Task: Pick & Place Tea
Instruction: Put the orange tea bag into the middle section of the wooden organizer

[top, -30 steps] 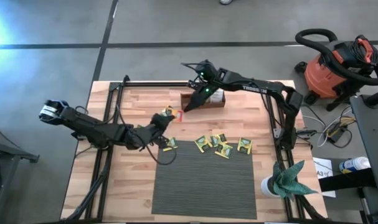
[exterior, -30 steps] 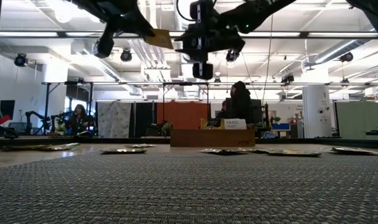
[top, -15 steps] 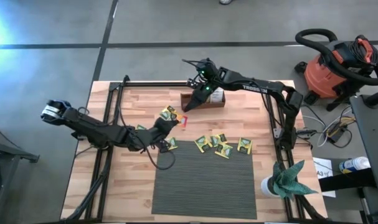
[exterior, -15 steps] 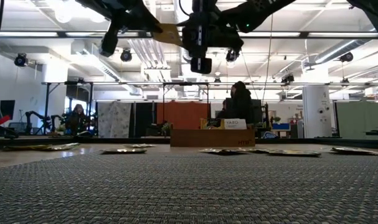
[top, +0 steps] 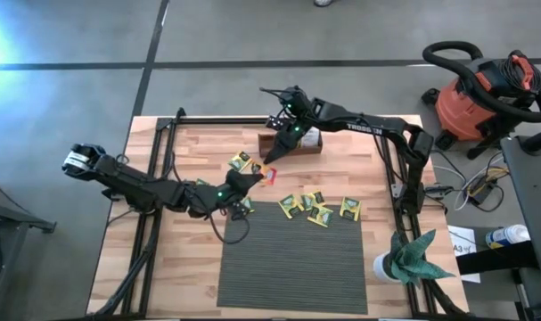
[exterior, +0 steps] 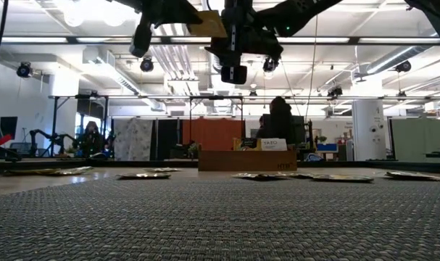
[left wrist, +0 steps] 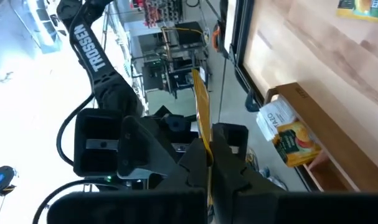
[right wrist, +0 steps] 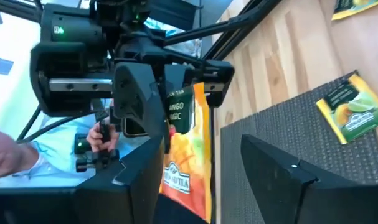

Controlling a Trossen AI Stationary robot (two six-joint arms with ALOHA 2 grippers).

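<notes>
An orange tea sachet (right wrist: 190, 146) stands on edge in the air in front of the brown wooden tray (top: 299, 143). My left gripper (top: 252, 176) reaches in from the table's left and is shut on it. My right gripper (right wrist: 204, 158) comes from the far side and is open, with one finger on each side of the sachet. In the low view the sachet (exterior: 207, 24) hangs high over the table, between the two grippers. The left wrist view shows it edge-on (left wrist: 200, 109). My left gripper pinches one edge of the sachet (left wrist: 205, 148) between its two fingers, which lie level and come from the table's left. The sachet is lifted clear and sticks out past the fingertips toward the tray. My right gripper: one finger (right wrist: 148, 168) stands close beside the sachet; I cannot tell whether it touches.
More sachets lie flat on the wood, one (top: 243, 160) near the tray, one (top: 243, 207) at the mat's corner and several (top: 319, 208) along the far edge of the dark ribbed mat (top: 292, 263). A pot with a green plant (top: 408, 257) stands at the right edge.
My left gripper has carried the sachet up and toward the table's right, from a spot apart from my right gripper to between its fingers. The sachet has stayed clear of the table. My right arm has kept its place.
</notes>
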